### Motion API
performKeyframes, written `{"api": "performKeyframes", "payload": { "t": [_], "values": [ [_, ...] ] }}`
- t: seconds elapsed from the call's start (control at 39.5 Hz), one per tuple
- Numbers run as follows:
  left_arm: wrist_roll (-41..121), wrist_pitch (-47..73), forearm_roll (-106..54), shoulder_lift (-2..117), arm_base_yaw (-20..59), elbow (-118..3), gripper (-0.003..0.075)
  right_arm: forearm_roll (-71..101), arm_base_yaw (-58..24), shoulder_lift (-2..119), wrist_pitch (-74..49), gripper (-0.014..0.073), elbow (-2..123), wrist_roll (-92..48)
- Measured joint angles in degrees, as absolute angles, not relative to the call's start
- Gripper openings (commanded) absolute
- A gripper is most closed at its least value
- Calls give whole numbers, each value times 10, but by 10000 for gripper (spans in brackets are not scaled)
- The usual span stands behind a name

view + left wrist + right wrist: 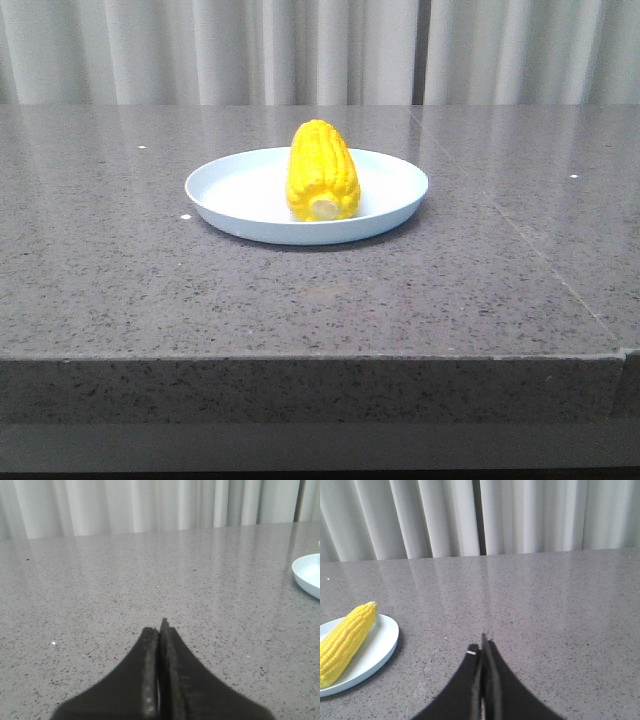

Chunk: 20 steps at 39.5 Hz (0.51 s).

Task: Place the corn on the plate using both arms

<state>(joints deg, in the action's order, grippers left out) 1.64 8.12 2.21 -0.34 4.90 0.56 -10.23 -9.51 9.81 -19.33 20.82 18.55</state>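
Corn: You see the corn [322, 170] lying inside the plate [230, 185], resting on the plate's floor a little right of its middle in the front view. Its pale stub end faces the camera and its tapered tip points away toward the curtain. In the right wrist view the same cob [346, 640] lies lengthwise across the plate [382, 647].

Plate: The pale blue plate sits flat on the table [300, 300], near the middle of the tabletop and well back from the front edge. In the left wrist view only a slice of its rim [307, 575] shows at the picture's edge.

Left gripper: The left gripper [160, 630] has its two black fingers pressed together with no visible gap. Nothing sits between them. It hangs over bare tabletop [125, 580], well apart from the plate.

Right gripper: The right gripper [482, 647] likewise has its fingers closed against each other and carries nothing. It is over bare tabletop [545, 605], beside the plate but not touching it or the corn.

Front view note: You see neither arm in the front view.

Table: The surface is grey speckled stone with a faint seam running across its right side.

Background: A pale pleated curtain [320, 50] hangs behind the far edge of the table.
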Motion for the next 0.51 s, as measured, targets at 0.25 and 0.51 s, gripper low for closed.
{"api": "performKeyframes", "payload": {
  "t": [0.25,0.51],
  "values": [
    [16,81,22,-3,49,6,-20,-96,-89,95,-147,-62,175,154],
    [16,81,22,-3,49,6,-20,67,-31,68,-31,-62,53,0]
  ]
}}
